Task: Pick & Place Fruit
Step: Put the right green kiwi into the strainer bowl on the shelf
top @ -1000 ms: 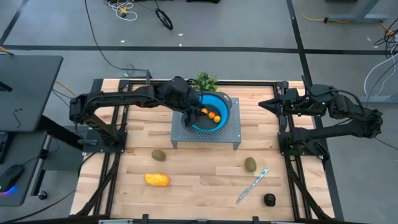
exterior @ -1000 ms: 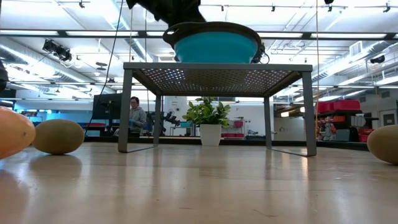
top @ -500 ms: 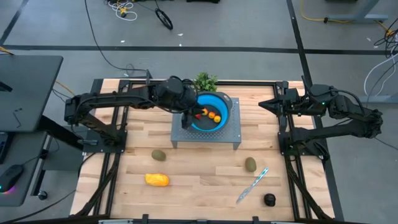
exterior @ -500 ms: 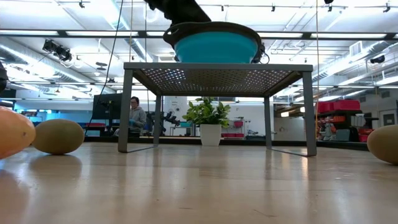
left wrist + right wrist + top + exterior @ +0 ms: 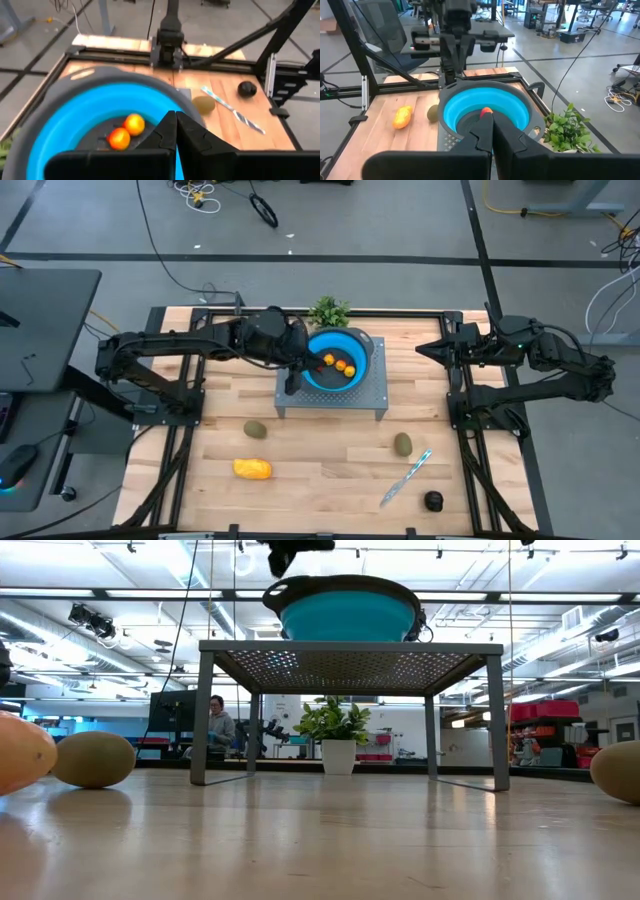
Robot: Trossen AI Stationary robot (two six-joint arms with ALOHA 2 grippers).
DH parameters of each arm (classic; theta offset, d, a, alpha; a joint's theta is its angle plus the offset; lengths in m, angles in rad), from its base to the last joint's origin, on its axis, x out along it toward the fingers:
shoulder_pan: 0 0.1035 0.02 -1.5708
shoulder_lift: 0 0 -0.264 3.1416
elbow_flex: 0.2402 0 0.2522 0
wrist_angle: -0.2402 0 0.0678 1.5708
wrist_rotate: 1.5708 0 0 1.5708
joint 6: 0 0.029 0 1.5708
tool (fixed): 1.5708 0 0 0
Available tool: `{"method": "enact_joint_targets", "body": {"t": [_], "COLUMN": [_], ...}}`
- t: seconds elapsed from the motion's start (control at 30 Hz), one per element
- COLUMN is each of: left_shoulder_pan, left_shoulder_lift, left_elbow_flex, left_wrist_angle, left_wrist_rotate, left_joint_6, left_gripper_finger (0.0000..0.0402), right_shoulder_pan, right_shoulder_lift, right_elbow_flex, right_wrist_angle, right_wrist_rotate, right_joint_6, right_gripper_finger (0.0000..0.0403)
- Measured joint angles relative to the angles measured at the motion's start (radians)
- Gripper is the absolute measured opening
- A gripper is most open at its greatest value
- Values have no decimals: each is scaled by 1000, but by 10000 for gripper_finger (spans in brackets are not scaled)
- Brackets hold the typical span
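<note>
Now my left gripper (image 5: 291,383), pressed together and empty, hangs at the blue bowl's (image 5: 352,345) left rim; the nearest olive fruit (image 5: 255,429) lies toward the desk's front-left corner, nearer me than the right arm.

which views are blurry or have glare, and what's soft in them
Low view: ceiling lights glare brightly, and the near fruit at the picture's edge is soft. Left wrist view: the bowl rim and the left end effector are blurred. High view: even light, all sharp.
</note>
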Motion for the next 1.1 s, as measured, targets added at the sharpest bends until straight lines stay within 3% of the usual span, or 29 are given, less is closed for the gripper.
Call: {"method": "enact_joint_targets", "body": {"t": [0.47, 0.67, 1.1], "left_shoulder_pan": [-9, -8, -8], "left_shoulder_lift": [-47, -73, -136], "left_elbow_flex": [-2, -2, -3], "left_wrist_angle": [-18, -43, -99], "left_wrist_rotate": [-14, -18, -69], "left_joint_6": [-1, -10, -25], "left_gripper_finger": [4, 4, 5], "right_shoulder_pan": [0, 4, 160], "right_shoulder_lift": [0, 26, 99], "right_elbow_flex": [0, 0, 0], "right_wrist_angle": [-5, -17, -14], "right_wrist_rotate": [0, -79, -66], "right_joint_6": [-15, -30, -15], "right_gripper_finger": [7, 7, 6]}}
